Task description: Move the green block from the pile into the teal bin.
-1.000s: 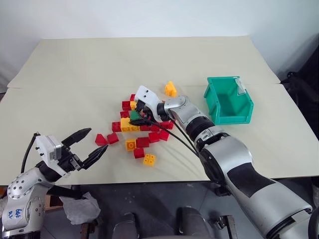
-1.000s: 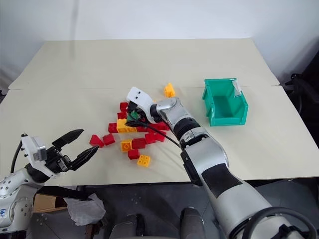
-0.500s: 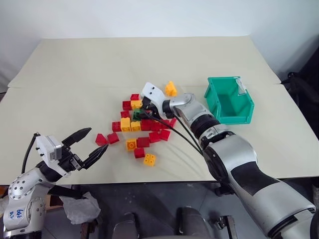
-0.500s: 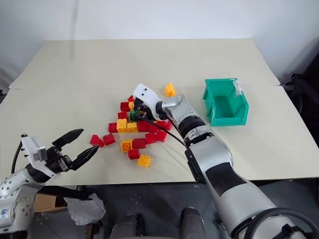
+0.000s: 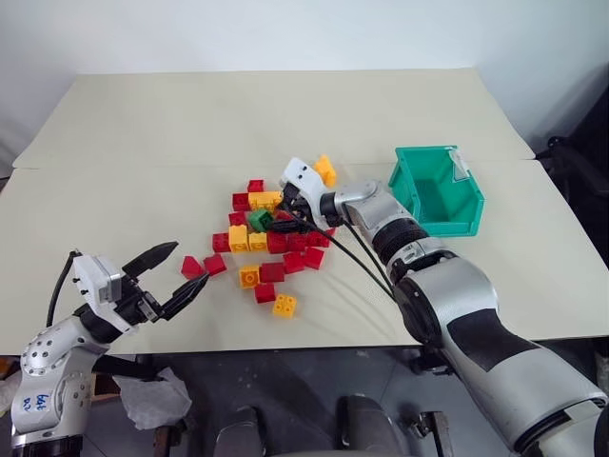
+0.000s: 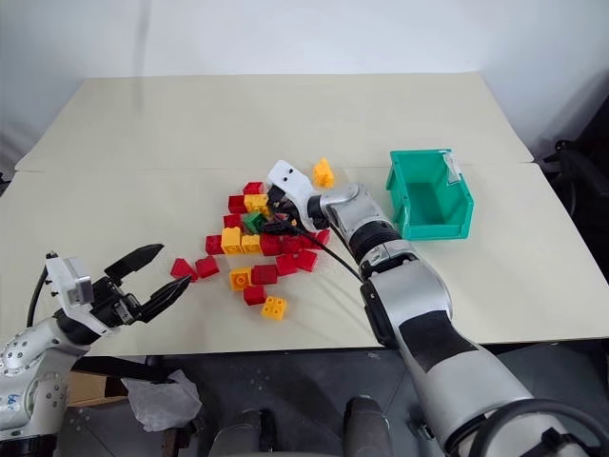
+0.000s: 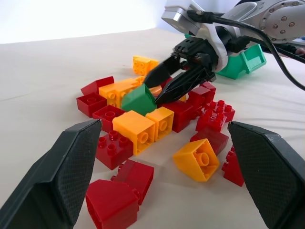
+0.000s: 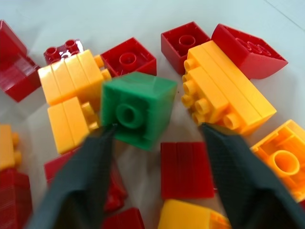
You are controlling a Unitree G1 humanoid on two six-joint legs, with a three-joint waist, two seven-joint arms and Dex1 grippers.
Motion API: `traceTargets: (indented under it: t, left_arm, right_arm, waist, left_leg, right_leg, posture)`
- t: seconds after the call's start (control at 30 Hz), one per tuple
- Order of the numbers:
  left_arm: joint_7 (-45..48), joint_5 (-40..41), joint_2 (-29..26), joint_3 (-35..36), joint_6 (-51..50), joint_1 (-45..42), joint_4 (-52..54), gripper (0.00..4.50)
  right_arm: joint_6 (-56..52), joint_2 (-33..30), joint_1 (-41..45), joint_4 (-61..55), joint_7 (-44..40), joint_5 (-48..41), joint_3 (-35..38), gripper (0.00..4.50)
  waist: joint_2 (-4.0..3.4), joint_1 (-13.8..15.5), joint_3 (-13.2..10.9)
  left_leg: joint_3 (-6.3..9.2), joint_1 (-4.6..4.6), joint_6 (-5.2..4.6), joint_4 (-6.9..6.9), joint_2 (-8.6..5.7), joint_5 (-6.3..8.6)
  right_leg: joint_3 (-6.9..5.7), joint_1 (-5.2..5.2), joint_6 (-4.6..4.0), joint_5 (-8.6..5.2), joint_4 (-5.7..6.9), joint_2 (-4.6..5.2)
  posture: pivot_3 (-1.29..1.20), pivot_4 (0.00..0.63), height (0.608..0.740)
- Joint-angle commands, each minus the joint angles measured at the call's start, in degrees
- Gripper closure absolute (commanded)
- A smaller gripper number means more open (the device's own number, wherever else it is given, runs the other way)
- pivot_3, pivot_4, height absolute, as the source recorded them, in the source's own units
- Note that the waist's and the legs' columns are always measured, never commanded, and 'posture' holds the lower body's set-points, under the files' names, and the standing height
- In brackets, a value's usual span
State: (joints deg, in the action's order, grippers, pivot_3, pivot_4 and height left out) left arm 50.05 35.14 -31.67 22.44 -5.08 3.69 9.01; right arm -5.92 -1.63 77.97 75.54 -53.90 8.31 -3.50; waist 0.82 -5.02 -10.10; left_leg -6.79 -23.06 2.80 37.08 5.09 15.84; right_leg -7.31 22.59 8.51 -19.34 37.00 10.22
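The right gripper (image 5: 285, 221) is reaching into the pile (image 5: 262, 238) of red and yellow-orange bricks in the middle of the tabletop (image 5: 143, 143), its jaws standing apart and pointing at the green block (image 5: 259, 220). In the right wrist view the green block (image 8: 138, 109) is sitting tilted on top of other bricks, its hollow underside facing the camera, with one finger (image 8: 90, 167) touching its edge and the other standing clear beside a yellow-orange brick (image 8: 228, 95). The block is not being gripped; it is lying in the heap, well apart from the teal bin (image 5: 436, 190), which is waiting to the robot's right with its open top showing nothing inside.

The step in hand appears to be the grasp itself, with the carry not yet begun. The next move probably calls for centring the jaws around the block and closing squarely on two opposite faces, since the tilt could let it twist out or nudge its neighbours.

The left gripper (image 5: 176, 276) is hovering near the tabletop's front edge, jaws wide apart and holding nothing.
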Motion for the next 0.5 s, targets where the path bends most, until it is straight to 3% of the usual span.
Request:
traceTargets:
  t: [0.03,0.43,0.5]
  left_arm:
    - [-0.17,-0.31,-0.04,0.52,0.74,0.92,1.56,0.0]
    - [-1.69,-0.1,0.35,1.33,1.38,2.46,2.94,0.0]
    - [-2.1,-0.14,0.73,1.33,1.59,3.07,3.38,0.0]
  right_arm:
    - [1.64,1.11,-0.62,-0.56,1.67,-0.1,-0.08,0.03]
    - [0.0,3.95,0.09,-0.03,7.84,0.61,-0.7,0.03]
    - [-0.07,3.97,-0.01,-0.25,6.27,0.01,-0.49,0.42]
  waist:
    - [0.0,0.07,0.0]
    - [0.0,0.1,0.0]
    - [0.0,0.09,0.0]
  left_leg:
    - [0.0,0.0,0.0,0.0,0.0,0.0]
    - [0.01,0.0,0.0,0.01,0.0,0.0]
    - [0.01,-0.01,0.0,0.01,0.0,0.0]
  right_leg:
    - [0.0,0.0,0.0,0.0,0.0,0.0]
    - [0.0,0.0,0.0,0.0,0.0,0.0]
    - [0.0,0.0,0.0,0.0,0.0,0.0]
  posture:
    - [0.0,0.15,0.74]
    - [0.0,0.15,0.74]
    - [0.0,0.15,0.74]
